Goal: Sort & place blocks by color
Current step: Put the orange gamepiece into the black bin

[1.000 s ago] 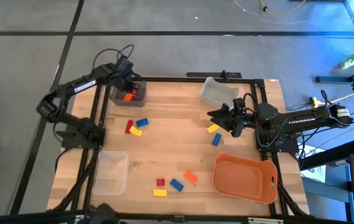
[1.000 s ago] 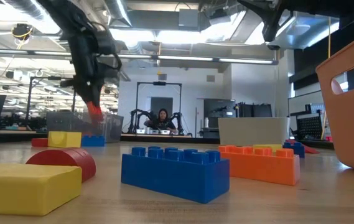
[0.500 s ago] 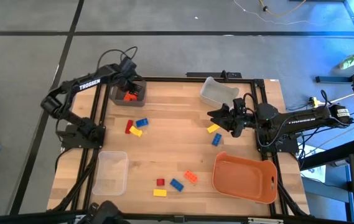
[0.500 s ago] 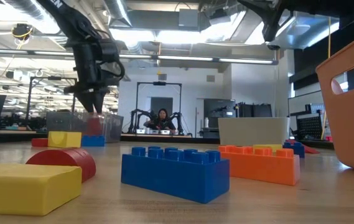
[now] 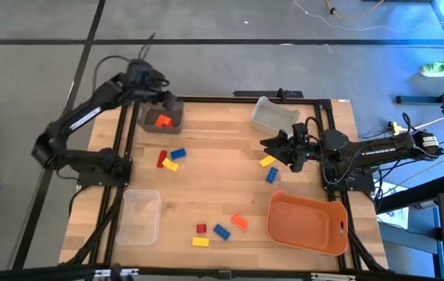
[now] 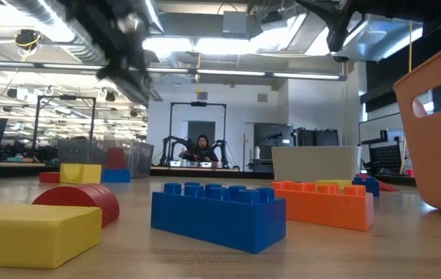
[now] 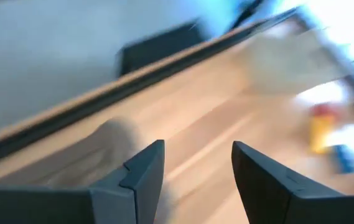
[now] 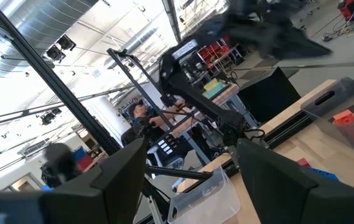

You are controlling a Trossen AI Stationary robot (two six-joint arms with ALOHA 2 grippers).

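Observation:
Small studded blocks lie flat on the wooden table: red (image 5: 161, 159), blue (image 5: 178, 154) and yellow (image 5: 171, 165) left of centre, a yellow (image 5: 267, 161) and a blue one (image 5: 271, 175) on the right, and several by the near edge (image 5: 221, 231). The grey bin (image 5: 150, 125) at the far left corner holds an orange block (image 5: 161, 119) and a red one. My left gripper (image 5: 148, 77) is raised beyond that bin, open and empty (image 7: 198, 168). My right gripper (image 5: 268, 144) hovers open (image 8: 192, 168) just beyond the right yellow block.
A clear bin (image 5: 140, 217) stands at the near left, another clear bin (image 5: 275, 115) at the far right, and an orange tray (image 5: 307, 224) at the near right. A black frame (image 5: 229, 97) borders the table. Bare wood lies in the table's middle.
My left gripper held a red block low over the grey bin, let it go into the bin, then rose and drew back toward the far left corner, moving fast. The red block now rests in the bin. My right arm kept still.

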